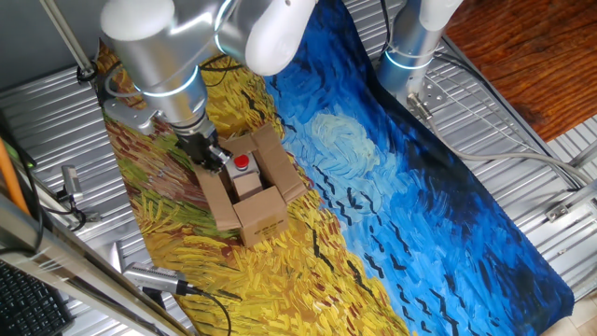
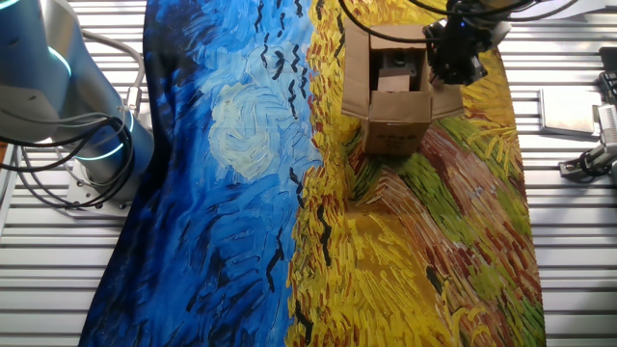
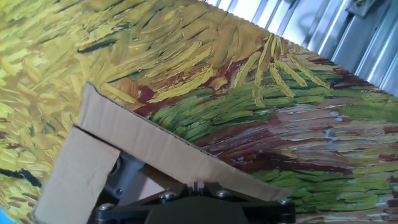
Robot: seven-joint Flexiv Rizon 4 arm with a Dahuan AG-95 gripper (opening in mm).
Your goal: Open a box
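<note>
Painted cloth (image 1: 392, 187) (blue, yellow) covering table (image 1: 522, 131)

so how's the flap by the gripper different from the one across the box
The flap by the gripper has the gripper at its edge; the opposite flap has nothing near it. In the other fixed view the opposite flap stands steeply, while the gripper-side one leans out flatter over the yellow part of the cloth. The gripper partly hides its flap; the other shows whole. Both are plain brown cardboard, folded out from the box, leaving the red button visible.

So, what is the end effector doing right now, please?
End effector: at a side flap of the box; it is closed.
</note>
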